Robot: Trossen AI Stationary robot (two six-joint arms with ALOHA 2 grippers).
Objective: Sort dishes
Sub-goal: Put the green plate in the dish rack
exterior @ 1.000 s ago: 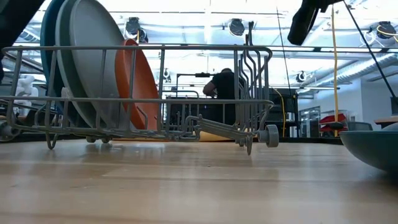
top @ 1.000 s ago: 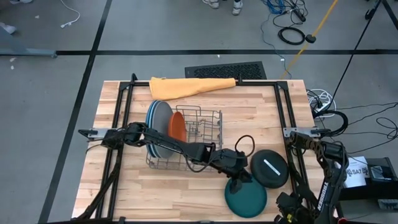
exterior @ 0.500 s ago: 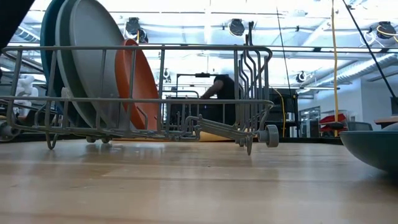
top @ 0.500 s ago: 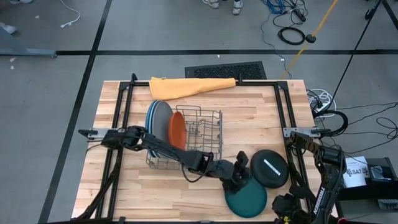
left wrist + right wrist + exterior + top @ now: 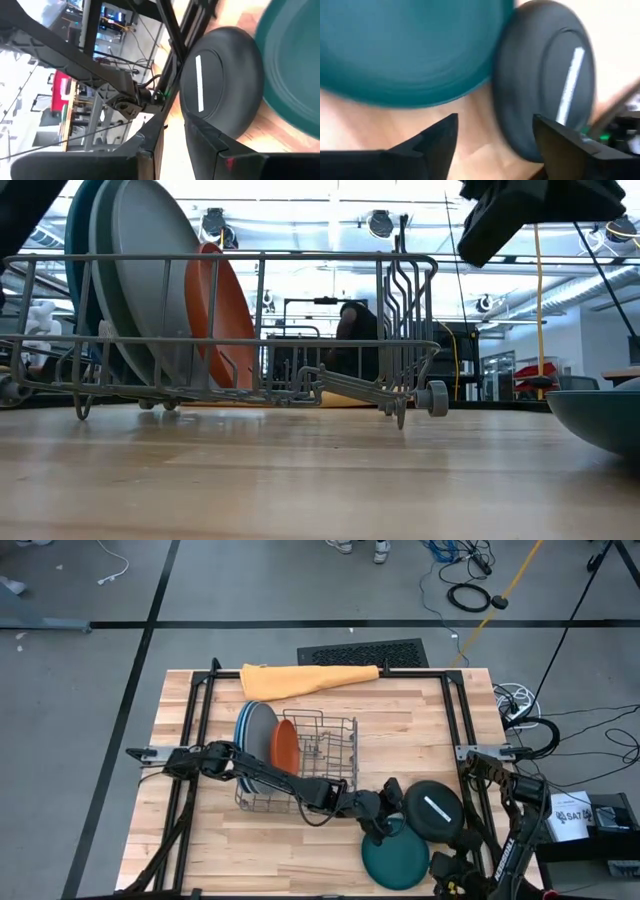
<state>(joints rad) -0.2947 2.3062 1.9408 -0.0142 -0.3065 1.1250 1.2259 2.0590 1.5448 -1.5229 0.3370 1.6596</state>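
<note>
Here, the left pincer [image 5: 385, 828], fingers barely parted and gripping nothing, is hovering beside the teal plate [image 5: 396, 858] and black plate [image 5: 432, 810], seemingly lining up to rack one, while the right pincer [image 5: 492, 132] is spreading wide nearby.

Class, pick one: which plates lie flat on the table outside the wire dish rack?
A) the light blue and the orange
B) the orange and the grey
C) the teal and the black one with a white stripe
C: the teal plate and the black plate with a white stripe lie on the wooden table, outside the dish rack.
</note>
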